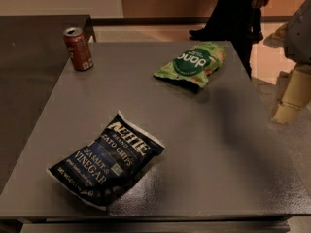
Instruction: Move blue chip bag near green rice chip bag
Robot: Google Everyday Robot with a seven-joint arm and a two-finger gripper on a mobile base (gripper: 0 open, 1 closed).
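The blue chip bag (108,160) lies flat near the table's front left, a dark navy crinkly bag with white lettering that reads SEA SALT and VINEGAR. The green rice chip bag (191,64) lies at the back of the table, right of centre, light green with a dark green round logo. The two bags are far apart. My arm hangs at the right edge of the view, and my gripper (285,111) is beyond the table's right side, far from both bags and holding nothing that I can see.
A red soda can (78,48) stands upright at the table's back left corner. A person in dark clothes (235,13) stands just behind the table's far right corner. A darker counter (29,57) adjoins the table (204,154) on the left.
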